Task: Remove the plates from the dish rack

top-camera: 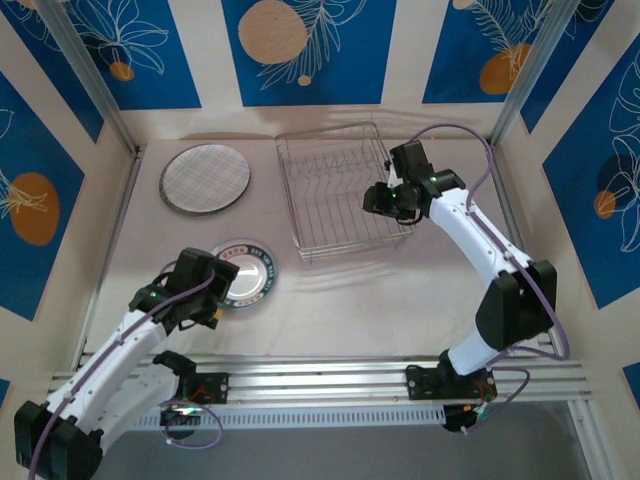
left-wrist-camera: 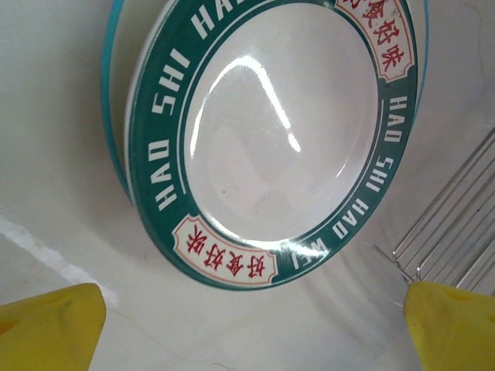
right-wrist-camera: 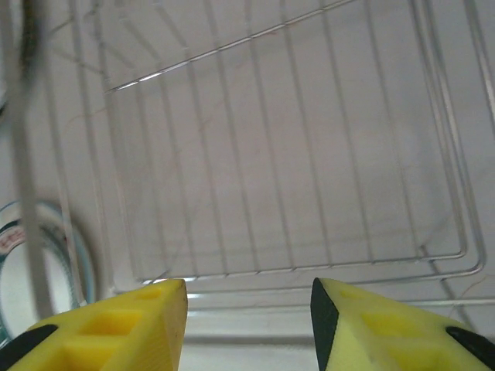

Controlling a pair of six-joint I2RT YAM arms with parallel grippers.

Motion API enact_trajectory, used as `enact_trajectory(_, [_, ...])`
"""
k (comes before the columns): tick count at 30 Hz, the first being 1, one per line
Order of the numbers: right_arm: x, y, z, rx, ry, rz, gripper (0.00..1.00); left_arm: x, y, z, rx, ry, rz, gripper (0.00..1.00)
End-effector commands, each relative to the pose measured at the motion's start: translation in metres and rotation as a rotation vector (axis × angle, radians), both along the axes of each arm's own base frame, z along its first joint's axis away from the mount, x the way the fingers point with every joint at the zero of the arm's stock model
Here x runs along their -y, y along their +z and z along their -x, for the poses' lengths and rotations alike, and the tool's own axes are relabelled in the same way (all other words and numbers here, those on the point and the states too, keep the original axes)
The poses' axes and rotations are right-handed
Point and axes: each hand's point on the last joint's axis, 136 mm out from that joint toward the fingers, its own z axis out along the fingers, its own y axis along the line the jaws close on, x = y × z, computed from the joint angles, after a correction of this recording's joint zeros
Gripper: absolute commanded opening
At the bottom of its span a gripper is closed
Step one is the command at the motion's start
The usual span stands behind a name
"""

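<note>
The rack (top-camera: 335,190) stood at the far middle of the worktop (top-camera: 350,310), and no plate was seen in its slots. In the right wrist view its wires were bare, with the worktop under them.

The plates lay out on the worktop instead. The grey plate (top-camera: 205,178) lay flat at the far left, well apart from the rack. The green-rimmed plate (left-wrist-camera: 278,131) lay near and left of the rack, on top of a lower plate (left-wrist-camera: 116,100) with a blue-green edge. They were probably stacked so to save room. How many plates were in this stack could not be told.

The left fingers (left-wrist-camera: 46,325) were spread wide, one at each lower corner of the left wrist view, with nothing between them. They were just beside the near-left edge of the green-rimmed plate and did not touch it. The plate looked already set down, and so wide a spread would let the fingers clear its rim.

The right fingers (right-wrist-camera: 124,325) hung over the right part of the rack and pointed down into it. They were partly spread, with an empty gap, and pinched nothing. As the rack seemed empty, the task was probably almost finished, although a plate hidden under the right arm could not be excluded.
</note>
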Motion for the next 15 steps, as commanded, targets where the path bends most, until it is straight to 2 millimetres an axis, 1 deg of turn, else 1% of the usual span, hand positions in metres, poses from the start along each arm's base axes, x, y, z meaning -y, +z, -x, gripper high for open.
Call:
enact_trajectory(1, [0.01, -0.015, -0.017, -0.006, -0.042, 0.015, 0.47, -0.005, 0.013, 0.013, -0.014, -0.025, -0.013, 0.99])
enact_trajectory(4, [0.016, -0.035, -0.026, -0.048, -0.064, 0.029, 0.47, -0.004, 0.024, 0.015, 0.01, -0.054, -0.014, 1.0])
enact_trajectory(7, [0.022, -0.051, -0.034, -0.082, -0.092, 0.03, 0.46, 0.0, 0.038, 0.013, 0.045, -0.101, -0.022, 1.0])
enact_trajectory(9, [0.028, -0.057, -0.037, -0.095, -0.116, 0.029, 0.46, 0.003, 0.047, 0.011, 0.071, -0.137, -0.032, 1.0])
enact_trajectory(12, [0.037, -0.062, -0.042, -0.106, -0.151, 0.026, 0.46, 0.015, 0.057, 0.003, 0.116, -0.203, -0.015, 1.0])
enact_trajectory(15, [0.051, -0.068, -0.043, -0.127, -0.204, 0.041, 0.45, 0.03, 0.071, -0.011, 0.207, -0.268, 0.0, 1.0])
